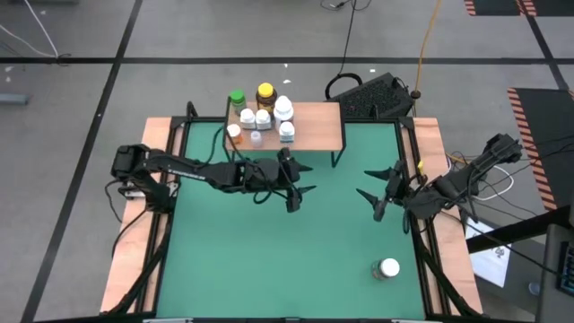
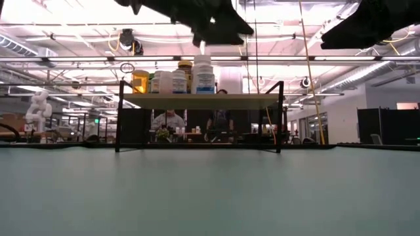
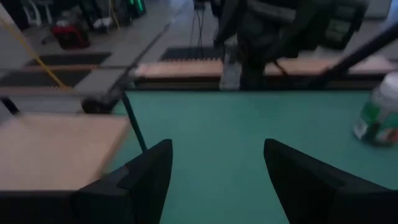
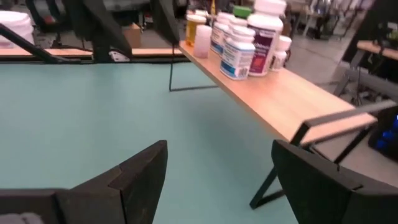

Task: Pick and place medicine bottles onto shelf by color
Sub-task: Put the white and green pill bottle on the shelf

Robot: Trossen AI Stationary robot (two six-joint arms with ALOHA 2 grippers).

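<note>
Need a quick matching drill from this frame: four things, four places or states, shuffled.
Things:
1. green-capped bottle
2. lone white-lidded bottle
3. left tool
4. right tool

Places or states:
A. on the green mat, near the right front corner
B. open, over the mat, just in front of the shelf
C. on the shelf, at its back left corner
D. open, over the right half of the mat

Pairs: 1-C, 2-A, 3-B, 4-D
</note>
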